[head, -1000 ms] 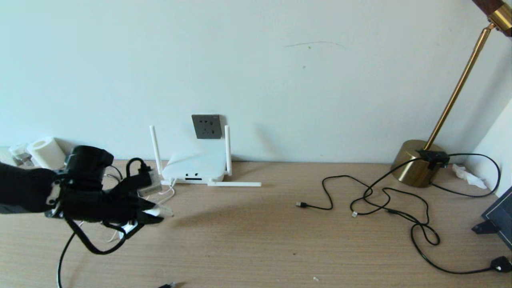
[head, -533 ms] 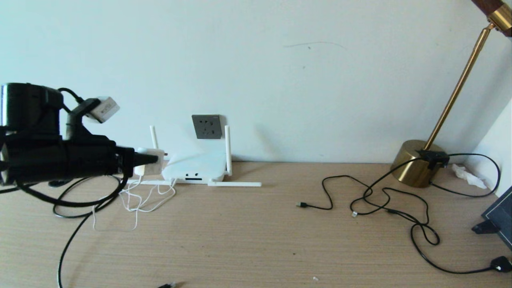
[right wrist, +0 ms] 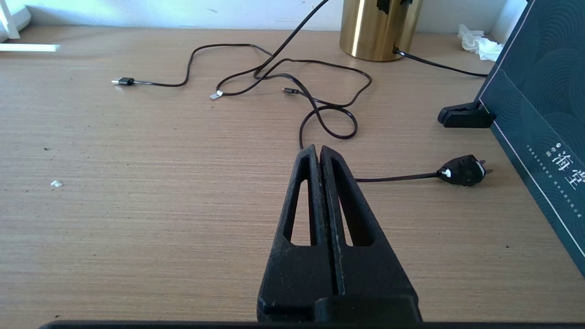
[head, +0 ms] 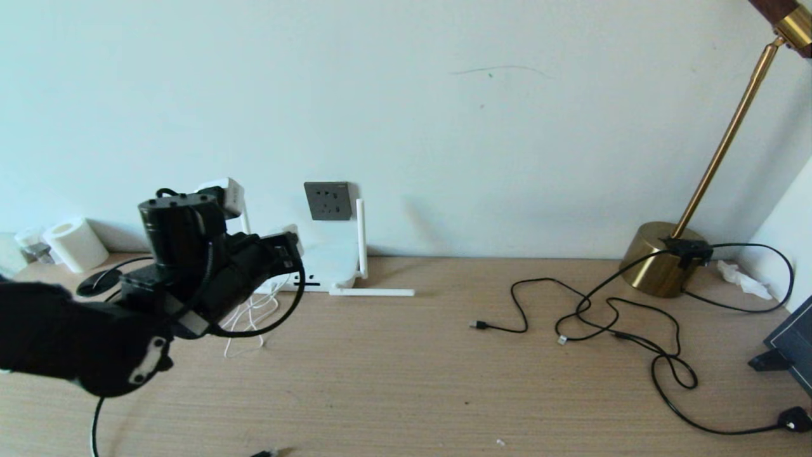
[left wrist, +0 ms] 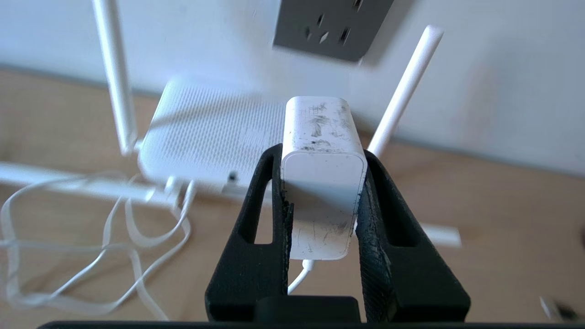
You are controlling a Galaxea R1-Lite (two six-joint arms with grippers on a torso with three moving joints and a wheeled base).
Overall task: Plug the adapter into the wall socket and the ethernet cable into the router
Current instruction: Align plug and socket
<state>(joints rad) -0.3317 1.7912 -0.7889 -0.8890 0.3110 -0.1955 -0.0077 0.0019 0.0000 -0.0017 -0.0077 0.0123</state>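
My left gripper [head: 288,244] [left wrist: 322,153] is shut on the adapter [left wrist: 320,183], a scuffed white cube held above the table in front of the router [head: 330,260] [left wrist: 210,137]. The adapter's thin white cord [head: 250,317] hangs down and loops on the table. The dark grey wall socket [head: 327,200] [left wrist: 331,27] is on the wall just above and beyond the adapter, apart from it. A small black plug [head: 265,452] of the ethernet cable lies at the table's front edge. My right gripper [right wrist: 318,148] is shut and empty, low over the table's right side.
A brass lamp base [head: 663,257] stands at the back right, with thin black cords [head: 609,317] sprawled on the table and a black mains plug [right wrist: 464,170]. A dark box [right wrist: 539,114] stands at the right edge. A white paper roll [head: 75,243] sits at the far left.
My left arm has raised the adapter, already in its grip, and carried it right, up to the router and under the wall socket. The white cord trailed along. The right gripper stayed still.
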